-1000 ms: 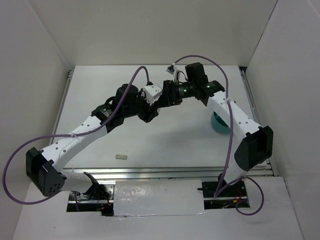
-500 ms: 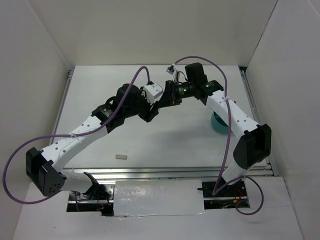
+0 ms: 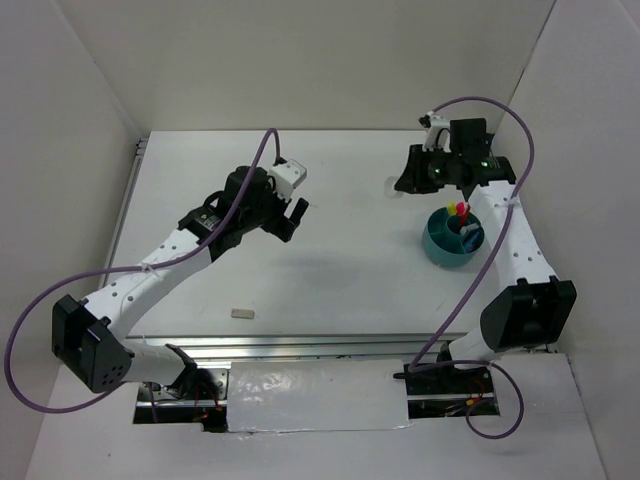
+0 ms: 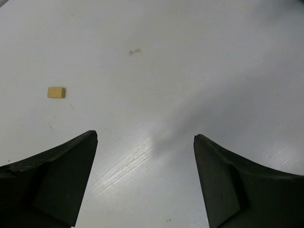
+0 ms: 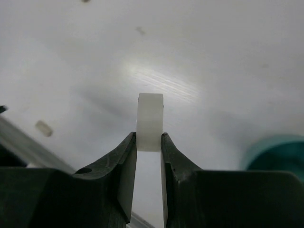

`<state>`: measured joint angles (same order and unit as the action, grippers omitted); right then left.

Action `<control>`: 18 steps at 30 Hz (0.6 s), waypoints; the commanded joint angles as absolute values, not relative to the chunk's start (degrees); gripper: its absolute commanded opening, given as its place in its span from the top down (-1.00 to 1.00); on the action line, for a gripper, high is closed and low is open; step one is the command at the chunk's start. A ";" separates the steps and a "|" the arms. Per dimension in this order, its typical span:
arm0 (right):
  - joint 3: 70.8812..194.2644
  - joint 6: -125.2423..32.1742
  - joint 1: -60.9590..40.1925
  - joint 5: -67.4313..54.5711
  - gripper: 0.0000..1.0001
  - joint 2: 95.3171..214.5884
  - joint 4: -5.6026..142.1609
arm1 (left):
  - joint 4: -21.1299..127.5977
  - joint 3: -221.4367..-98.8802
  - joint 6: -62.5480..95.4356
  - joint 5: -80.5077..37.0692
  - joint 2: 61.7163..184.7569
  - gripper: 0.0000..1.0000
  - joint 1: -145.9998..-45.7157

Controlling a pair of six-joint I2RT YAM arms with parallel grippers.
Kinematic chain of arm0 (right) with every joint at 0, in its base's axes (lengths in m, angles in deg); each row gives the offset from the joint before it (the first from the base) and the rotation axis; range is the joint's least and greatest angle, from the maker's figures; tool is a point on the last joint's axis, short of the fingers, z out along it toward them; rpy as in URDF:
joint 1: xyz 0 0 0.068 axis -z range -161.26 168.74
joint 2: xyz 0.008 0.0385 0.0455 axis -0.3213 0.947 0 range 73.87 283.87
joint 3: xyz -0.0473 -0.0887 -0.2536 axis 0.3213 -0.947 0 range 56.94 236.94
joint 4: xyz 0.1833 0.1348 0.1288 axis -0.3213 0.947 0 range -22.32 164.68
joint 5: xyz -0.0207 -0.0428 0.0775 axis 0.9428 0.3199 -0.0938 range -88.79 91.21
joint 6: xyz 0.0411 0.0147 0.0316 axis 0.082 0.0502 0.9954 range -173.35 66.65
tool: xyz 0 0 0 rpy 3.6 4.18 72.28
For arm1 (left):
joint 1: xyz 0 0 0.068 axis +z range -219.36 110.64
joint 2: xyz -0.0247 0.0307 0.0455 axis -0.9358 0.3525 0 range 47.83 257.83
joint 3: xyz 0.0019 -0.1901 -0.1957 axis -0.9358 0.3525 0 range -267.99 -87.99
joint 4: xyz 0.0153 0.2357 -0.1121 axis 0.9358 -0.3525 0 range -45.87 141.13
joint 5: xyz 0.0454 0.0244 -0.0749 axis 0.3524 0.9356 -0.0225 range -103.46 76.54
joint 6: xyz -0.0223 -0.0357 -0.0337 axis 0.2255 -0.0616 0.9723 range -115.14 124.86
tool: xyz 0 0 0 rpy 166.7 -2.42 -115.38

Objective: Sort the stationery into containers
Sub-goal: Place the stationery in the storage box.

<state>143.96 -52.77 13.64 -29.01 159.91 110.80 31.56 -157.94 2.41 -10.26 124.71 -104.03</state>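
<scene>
My right tool (image 5: 148, 142) pinches the white tape ring (image 5: 150, 118) edgewise (probably for the round teal plastic cup (image 5: 275, 152)); left tool (image 4: 145, 137) wide.

on the table (image 3: 340, 270) the cup (image 3: 431, 244), pens (image 3: 461, 212) in it, stands right, the eraser (image 3: 241, 313) front left.

We see a white table (image 3: 350, 280) with two things resting directly on it. A round teal cup (image 3: 440, 254) stands upright, and a small tan eraser (image 3: 241, 313) lies flat well apart from the cup, far to its left and closer to the table's near edge than the cup. A faint dark scuff (image 4: 135, 51) marks the tabletop.
</scene>
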 commanded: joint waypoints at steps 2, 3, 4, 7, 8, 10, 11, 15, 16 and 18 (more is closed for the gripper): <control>143.60 -57.04 16.63 -10.06 1.00 156.40 114.70 | 32.24 -158.30 6.43 -6.78 123.94 -0.99 -103.64; 143.08 -56.43 18.03 -7.78 1.00 156.23 114.79 | 32.15 -158.39 6.71 -6.34 124.12 -0.99 -103.55; 142.72 -55.03 18.30 -6.45 1.00 156.14 114.71 | 32.06 -158.39 7.32 -5.21 124.21 -0.99 -103.55; 142.46 -51.44 18.30 -2.14 1.00 156.75 115.41 | 32.06 -158.39 10.12 -0.92 124.56 -0.99 -103.55; 142.80 -50.20 18.30 -0.82 1.00 157.10 115.58 | 31.97 -158.74 11.18 0.85 125.08 -0.99 -103.81; 143.24 -46.34 18.13 5.56 1.00 158.76 116.90 | 30.48 -160.22 13.29 4.27 126.22 -0.98 -103.72; 143.42 -45.19 17.78 7.26 1.00 159.47 117.51 | 28.56 -160.76 13.74 4.73 127.36 -0.99 -103.72; 140.35 -41.23 16.64 15.51 1.00 160.00 117.25 | 27.66 -161.12 14.18 5.44 128.25 -0.99 -103.81; 139.91 -40.44 15.94 17.10 1.00 160.27 117.25 | 27.92 -160.59 14.27 5.26 127.99 -0.99 -103.72; 139.64 -38.60 15.23 19.92 1.00 161.58 117.60 | 28.63 -160.32 14.44 5.00 127.81 -0.99 -103.72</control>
<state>140.09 -43.35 16.63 11.36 160.20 116.35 27.43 -159.12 12.68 3.27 128.54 -103.86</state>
